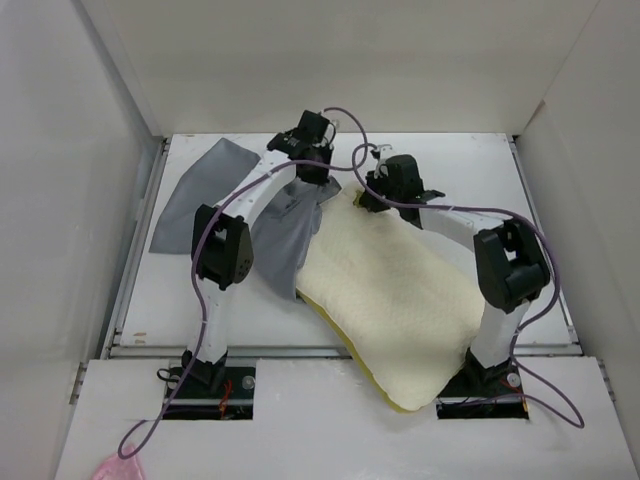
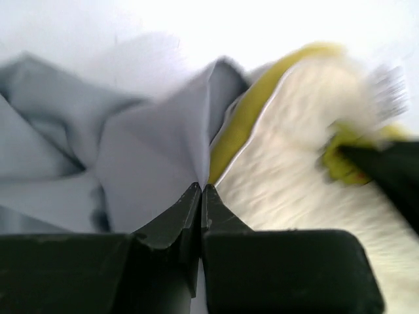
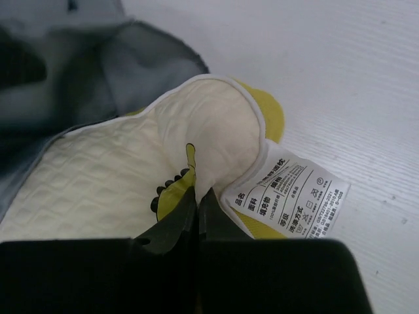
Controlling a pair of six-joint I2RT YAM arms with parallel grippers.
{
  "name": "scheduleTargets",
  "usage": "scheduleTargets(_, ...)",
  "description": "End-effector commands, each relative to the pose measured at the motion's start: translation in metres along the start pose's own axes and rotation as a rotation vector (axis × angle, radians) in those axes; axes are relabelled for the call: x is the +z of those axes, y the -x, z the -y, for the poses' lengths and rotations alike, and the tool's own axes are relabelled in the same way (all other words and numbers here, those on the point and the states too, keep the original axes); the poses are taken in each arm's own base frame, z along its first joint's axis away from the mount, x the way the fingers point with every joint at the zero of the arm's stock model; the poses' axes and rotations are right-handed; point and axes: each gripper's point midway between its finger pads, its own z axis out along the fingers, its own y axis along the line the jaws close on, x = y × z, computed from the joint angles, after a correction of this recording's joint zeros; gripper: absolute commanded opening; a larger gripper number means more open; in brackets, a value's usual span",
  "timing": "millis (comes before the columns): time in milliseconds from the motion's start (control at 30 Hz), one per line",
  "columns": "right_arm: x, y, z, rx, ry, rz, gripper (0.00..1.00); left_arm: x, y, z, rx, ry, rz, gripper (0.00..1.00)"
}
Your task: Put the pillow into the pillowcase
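The cream-yellow pillow (image 1: 390,290) lies diagonally on the white table, and its near corner hangs over the front edge. The limp grey pillowcase (image 1: 200,200) is spread to its left and bunches up against the pillow's far corner. My left gripper (image 1: 318,180) is shut on a fold of the pillowcase (image 2: 150,150) right beside the pillow's yellow edge (image 2: 245,124); the jaw tips (image 2: 201,188) pinch the grey cloth. My right gripper (image 1: 362,200) is shut on the pillow's far corner (image 3: 209,131), its tips (image 3: 197,191) next to the white care label (image 3: 288,196).
White walls (image 1: 60,200) enclose the table on the left, back and right. Purple cables (image 1: 345,120) loop over both arms. A raised rail (image 1: 300,348) runs along the table's front edge, and a pink scrap (image 1: 115,468) lies near the left base.
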Motion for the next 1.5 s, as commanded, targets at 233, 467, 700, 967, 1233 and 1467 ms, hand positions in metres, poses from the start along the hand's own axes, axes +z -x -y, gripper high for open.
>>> scheduleTargets(233, -0.09, 0.041, -0.122, -0.304, 0.441, 0.387, 0.0, -0.08, 0.091, 0.056, 0.019, -0.2, 0.284, 0.0)
scheduleTargets(467, -0.075, 0.031, -0.151, -0.285, 0.494, 0.386, 0.0, -0.106, 0.086, 0.099, 0.041, -0.303, 0.294, 0.0)
scheduleTargets(700, -0.037, 0.041, -0.119, -0.13, 0.402, 0.382, 0.0, -0.177, 0.088, 0.143, 0.085, -0.4, 0.405, 0.0)
scheduleTargets(967, -0.048, 0.091, -0.066, 0.213, 0.359, 0.612, 0.0, -0.17, 0.01, 0.164, 0.051, -0.448, 0.291, 0.0)
scheduleTargets(1233, -0.07, 0.107, -0.031, 0.177, 0.229, 0.606, 0.56, -0.126, -0.029, 0.151, -0.007, -0.343, 0.172, 1.0)
scheduleTargets(1467, -0.095, 0.026, 0.009, 0.101, -0.03, 0.23, 0.93, -0.152, -0.017, 0.112, -0.113, -0.155, 0.276, 1.0)
